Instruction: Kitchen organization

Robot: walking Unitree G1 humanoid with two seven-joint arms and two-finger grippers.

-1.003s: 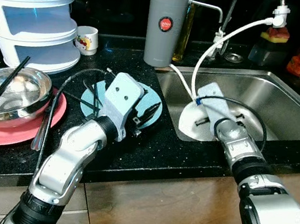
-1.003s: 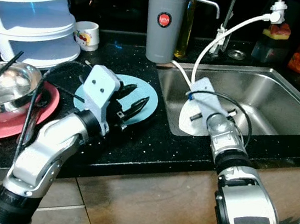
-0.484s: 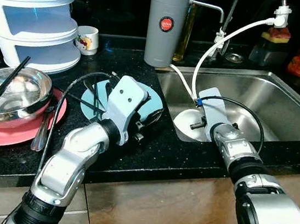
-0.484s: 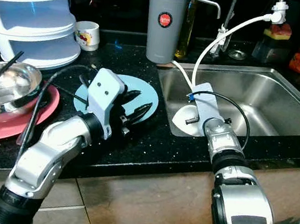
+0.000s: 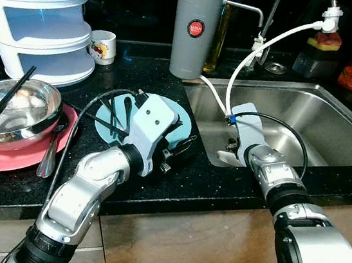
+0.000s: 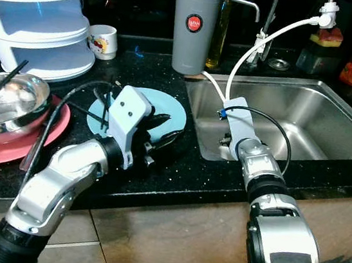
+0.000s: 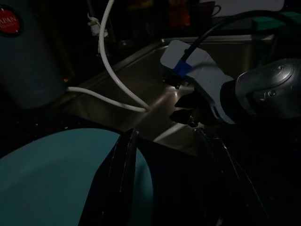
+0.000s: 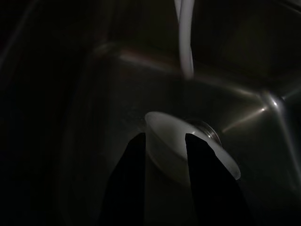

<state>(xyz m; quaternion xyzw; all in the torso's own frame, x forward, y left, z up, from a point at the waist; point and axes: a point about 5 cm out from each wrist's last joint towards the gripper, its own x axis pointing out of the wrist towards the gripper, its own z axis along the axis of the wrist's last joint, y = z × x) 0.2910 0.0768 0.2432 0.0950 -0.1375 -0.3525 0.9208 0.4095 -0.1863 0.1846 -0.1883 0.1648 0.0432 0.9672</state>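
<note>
A domestic kitchen. A black speckled stone counter [image 5: 221, 183] holds an inset stainless-steel sink [image 5: 332, 126] with a tap and white hose [image 5: 273, 37]. Around it stand a grey water filter canister [image 5: 196, 30], a small mug [image 5: 102, 46], stacked plastic food containers [image 5: 38, 16], a steel bowl [image 5: 14, 107] on a pink plate [image 5: 23, 157], and a light blue plate [image 5: 183, 123].
</note>
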